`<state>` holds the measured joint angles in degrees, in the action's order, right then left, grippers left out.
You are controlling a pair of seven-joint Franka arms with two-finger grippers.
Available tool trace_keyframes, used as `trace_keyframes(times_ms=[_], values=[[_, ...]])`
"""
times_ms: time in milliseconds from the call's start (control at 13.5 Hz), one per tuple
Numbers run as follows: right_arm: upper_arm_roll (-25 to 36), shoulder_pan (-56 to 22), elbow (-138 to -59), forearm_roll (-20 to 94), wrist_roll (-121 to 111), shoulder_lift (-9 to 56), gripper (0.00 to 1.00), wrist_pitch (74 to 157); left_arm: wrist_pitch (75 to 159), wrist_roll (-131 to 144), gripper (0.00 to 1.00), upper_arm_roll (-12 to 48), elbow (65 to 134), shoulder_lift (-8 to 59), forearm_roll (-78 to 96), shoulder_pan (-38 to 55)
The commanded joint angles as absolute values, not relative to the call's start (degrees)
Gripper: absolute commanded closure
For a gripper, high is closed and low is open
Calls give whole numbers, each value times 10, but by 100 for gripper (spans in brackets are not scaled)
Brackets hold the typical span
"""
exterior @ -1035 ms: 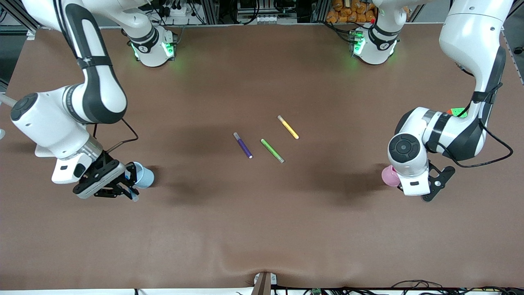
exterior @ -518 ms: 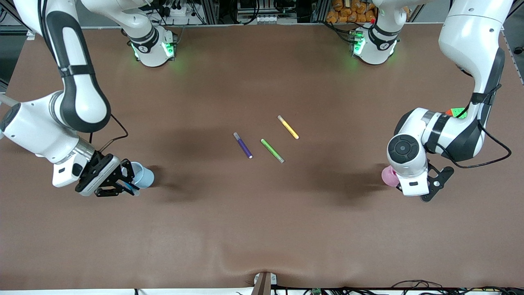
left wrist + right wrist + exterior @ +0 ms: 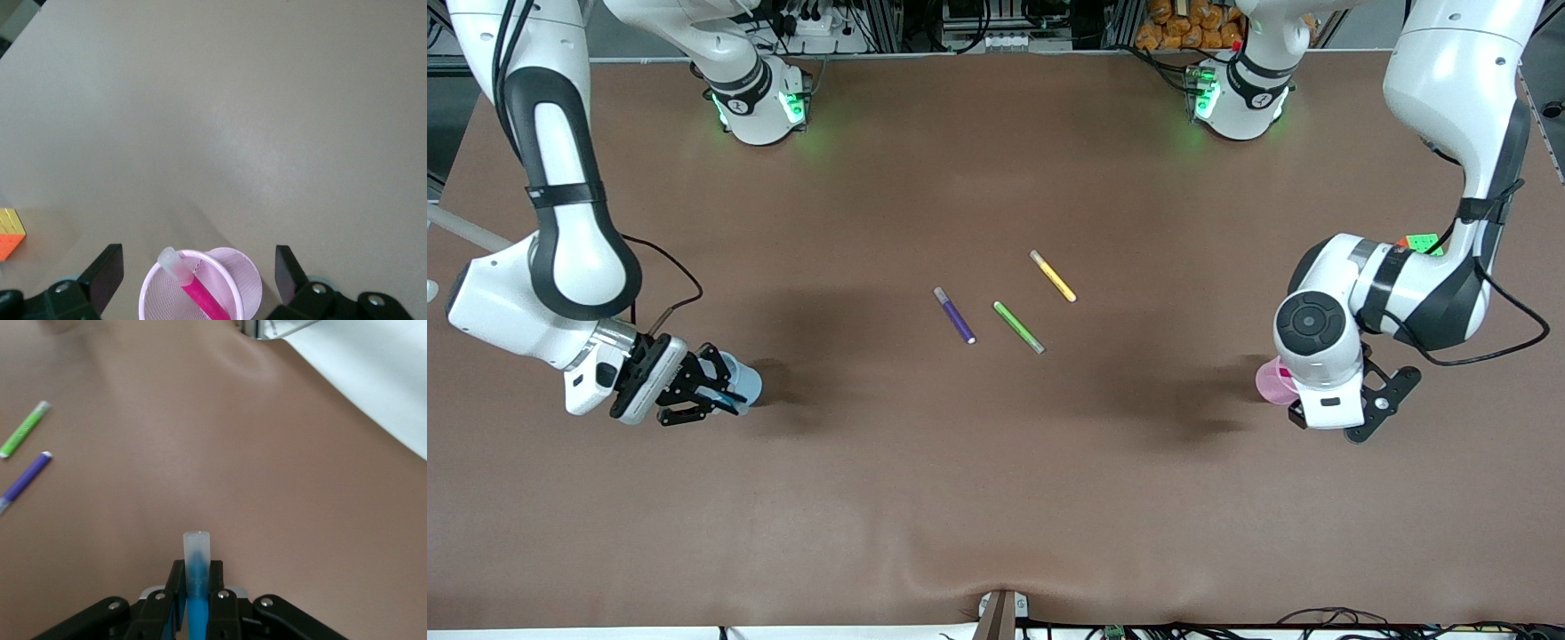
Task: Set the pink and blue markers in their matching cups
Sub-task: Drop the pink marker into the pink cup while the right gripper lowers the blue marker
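My right gripper (image 3: pixel 710 395) is shut on the blue marker (image 3: pixel 197 568), whose pale end sticks out past the fingertips (image 3: pixel 176 577). It holds the marker tilted, right beside the light blue cup (image 3: pixel 743 382) at the right arm's end of the table. The pink marker (image 3: pixel 202 293) leans inside the light pink cup (image 3: pixel 241 269), pale end up at the rim. My left gripper (image 3: pixel 198 277) is open, one finger on each side of that cup without touching it. In the front view the pink cup (image 3: pixel 1271 380) shows beside the left wrist.
A purple marker (image 3: pixel 955 315), a green marker (image 3: pixel 1019 327) and a yellow marker (image 3: pixel 1053 276) lie at the table's middle. A colour cube (image 3: pixel 1421 242) lies by the left arm and also shows in the left wrist view (image 3: pixel 10 233).
My right gripper has swung lower and closer to the blue cup with the blue marker in it. The left arm has barely shifted.
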<state>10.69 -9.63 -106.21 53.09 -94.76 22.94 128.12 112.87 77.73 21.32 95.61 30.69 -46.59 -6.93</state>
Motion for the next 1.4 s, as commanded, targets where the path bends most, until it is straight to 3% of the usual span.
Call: trace_keyframes(times_ms=[0,518,1331], values=[[97,-64,-1062,550,-985,218,100,1227,1118,723,0,218,939,291,-422,-77],[97,-54,-1064,610,-1132,214,100,1217,1100,521,0,217,911,242,-248,-124],[97,0,-1063,660,-1252,265,100,1084,1048,337,0,221,911,145,-115,-138]])
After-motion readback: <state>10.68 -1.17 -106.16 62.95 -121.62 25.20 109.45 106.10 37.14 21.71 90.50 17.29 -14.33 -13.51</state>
